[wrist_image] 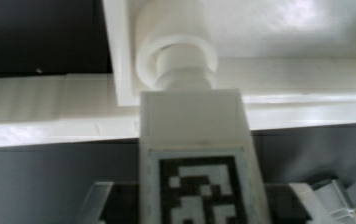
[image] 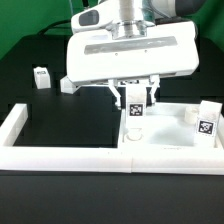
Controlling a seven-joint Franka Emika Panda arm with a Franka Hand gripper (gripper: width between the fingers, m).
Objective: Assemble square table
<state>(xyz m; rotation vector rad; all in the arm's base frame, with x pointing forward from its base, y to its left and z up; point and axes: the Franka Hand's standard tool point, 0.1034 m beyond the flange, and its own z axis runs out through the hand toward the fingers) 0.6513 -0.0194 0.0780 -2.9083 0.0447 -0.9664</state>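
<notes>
The fingers are closed on the flat sides of a table leg, one on each side. The leg's tagged face is left clear between them.

The leg hangs upright over the square tabletop. This white slab lies flat on the black counter, on the exterior view's right, just inside the border wall. The leg stands close to the slab's edge on the exterior view's left.

The step looks like seating this leg into the slab. To do it well, the arm should:
- keep the leg plumb;
- centre its round peg over the socket before pressing down;
- lower it gently, and turn it only once the peg has found its hole, so it does not skid across the smooth top.

The socket itself is hidden under the peg, so neither view shows whether the peg has entered it or is only touching the surface. The slab appears unclamped and could shift if the leg is pushed at a slant.

The leg's long axis runs vertically, square to the slab. The peg end points down at the tabletop, away from the wrist, and the tag faces the exterior camera.

Another leg stands on the slab toward the exterior view's right, and a third leg waits well apart on the bare counter toward its far edge (a fourth may sit just beside it, half hidden by the arm).
</notes>
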